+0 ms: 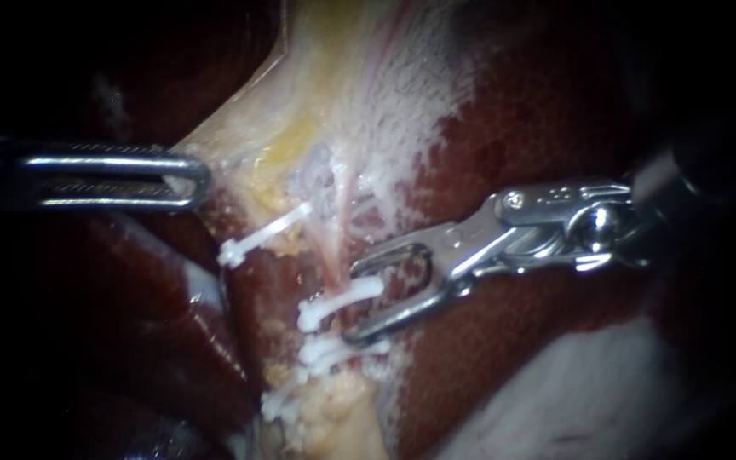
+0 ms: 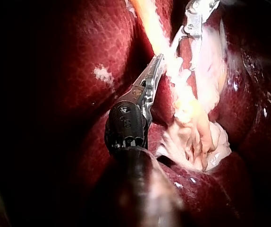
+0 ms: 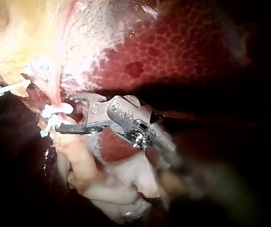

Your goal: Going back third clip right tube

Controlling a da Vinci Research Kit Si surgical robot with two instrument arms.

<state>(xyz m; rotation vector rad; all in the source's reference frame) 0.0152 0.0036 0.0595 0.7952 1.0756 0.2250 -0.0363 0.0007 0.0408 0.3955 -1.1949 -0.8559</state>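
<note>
Left instrument: comes in level from the left. Its slotted jaws are pressed together on the edge of the pale tissue, which tents toward them. In the left wrist view the jaws lie together with their tips in that pale strand.
Right instrument: comes in from the right with its jaws spread wide and a clear gap between them. In the right wrist view the jaws gape the same way, pinching nothing.
Right tube: a thin pink strand running down from the pale tissue to the clips, just ahead of the spread jaws.
Top clip: white, set across the right tube. Its near end lies in the gap between the right instrument's jaws. Whether either jaw touches it cannot be told.
Lower clips: white, just below the top clip, beside the tip of the lower jaw.
Lone clip: white and slanted, between the two instruments, apart from both.
Liver: dark red and mottled, lying behind the right instrument.
</note>
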